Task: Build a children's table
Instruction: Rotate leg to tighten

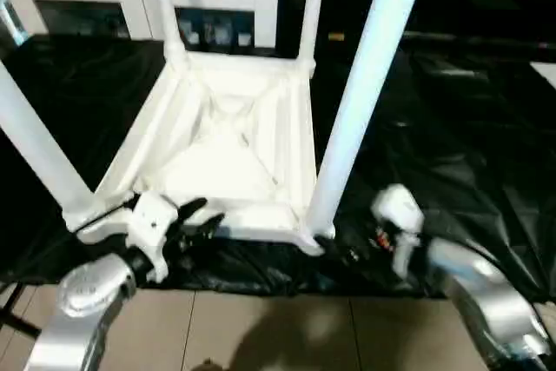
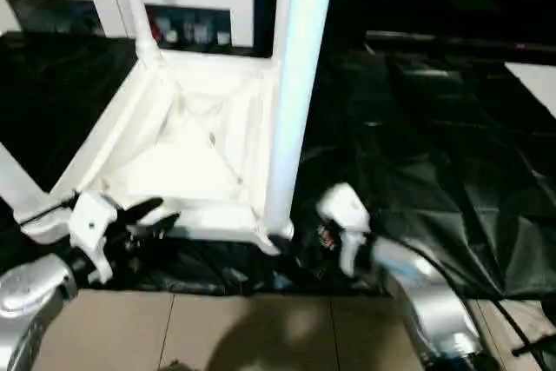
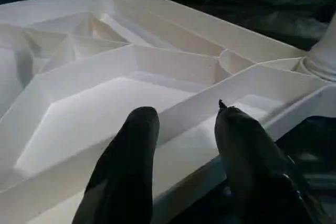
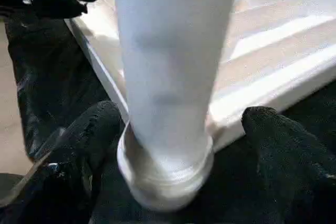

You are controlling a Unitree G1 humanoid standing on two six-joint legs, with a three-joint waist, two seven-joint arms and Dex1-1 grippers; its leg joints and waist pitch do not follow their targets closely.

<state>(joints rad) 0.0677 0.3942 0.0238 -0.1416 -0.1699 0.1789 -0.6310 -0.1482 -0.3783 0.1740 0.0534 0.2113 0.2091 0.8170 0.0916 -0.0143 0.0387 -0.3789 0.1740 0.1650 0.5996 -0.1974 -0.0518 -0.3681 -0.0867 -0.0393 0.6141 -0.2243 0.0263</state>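
The right hand (image 4: pixel 173 145) is spreading its fingers wide around the base of the near right leg (image 1: pixel 365 84), gripping nothing. The left hand (image 3: pixel 189 145) is hovering half open over the near rim of the upturned children's table (image 1: pixel 234 145), lying on black sheeting (image 1: pixel 452 128).

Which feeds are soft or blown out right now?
Left eye view: the near leg smears bluish, the tabletop underside glares white. Right wrist view: the same leg looms out of focus. Left wrist view: sharpest; ribs crisp, fingers softer.
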